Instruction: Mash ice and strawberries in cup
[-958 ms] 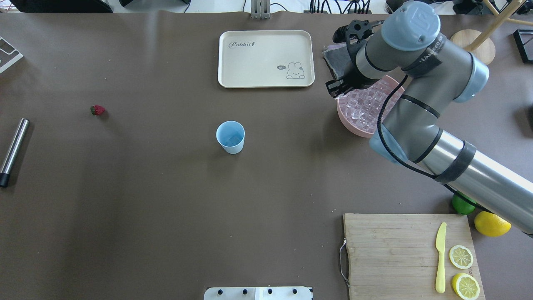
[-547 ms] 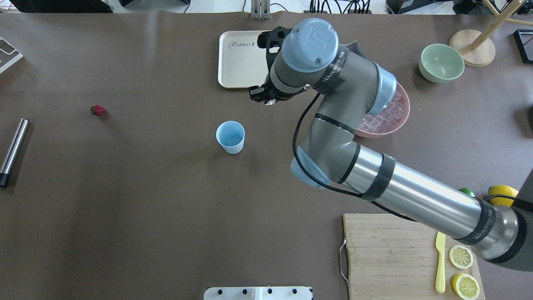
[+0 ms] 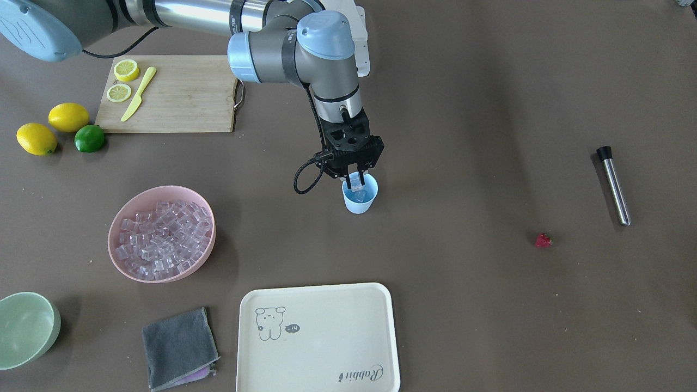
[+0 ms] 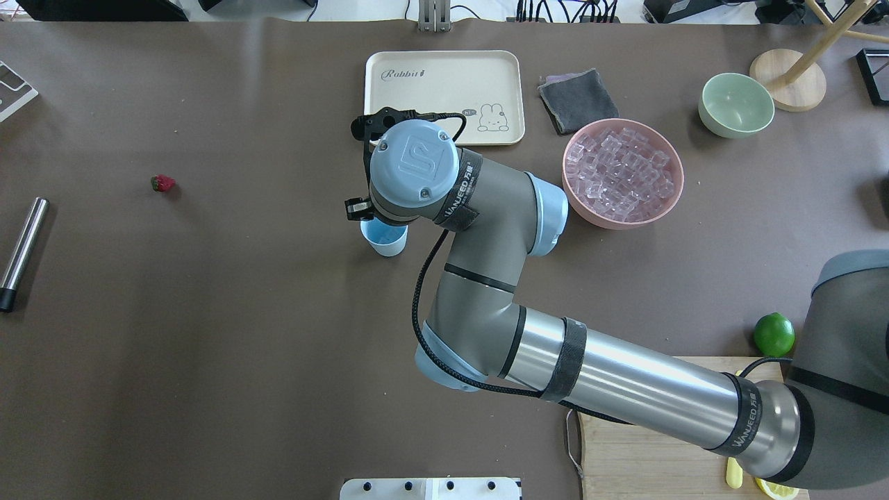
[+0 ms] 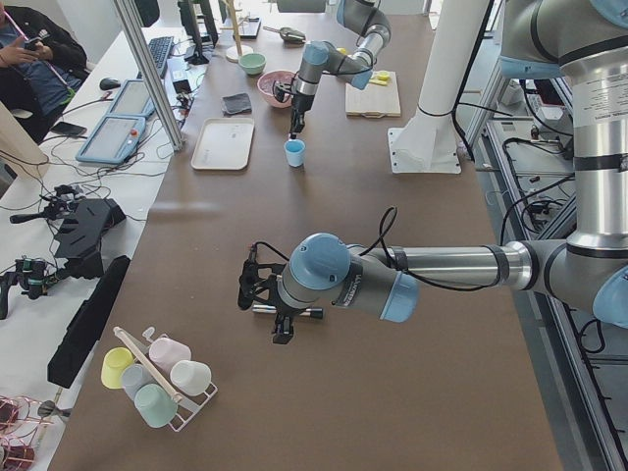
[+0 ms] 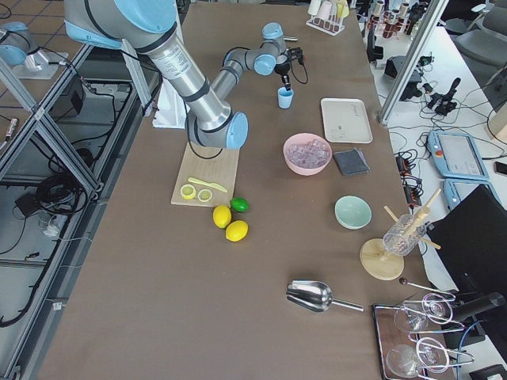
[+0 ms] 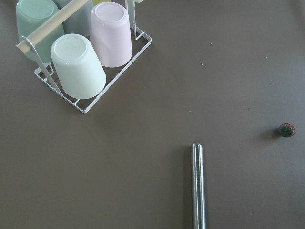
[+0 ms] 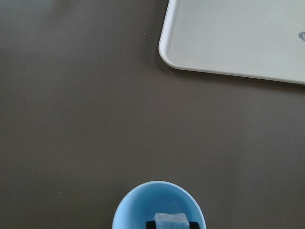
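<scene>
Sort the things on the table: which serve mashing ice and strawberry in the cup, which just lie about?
Job: cup, ice cube in right gripper, pink bowl, strawberry, steel rod (likely masher).
Lying about: tray, grey cloth, green bowl, lemons, lime, cutting board.

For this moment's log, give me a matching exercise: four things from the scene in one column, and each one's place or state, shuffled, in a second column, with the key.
Things
1. clear ice cube
2. small red strawberry
3. yellow plastic knife
4. round pink bowl

Places or states
A. lying on the wooden cutting board
B. filled with clear cubes
C. alone on the bare brown table
D. gripped by the right gripper over the mouth of the light-blue plastic cup

Pairs: 1-D, 2-C, 3-A, 4-B
</scene>
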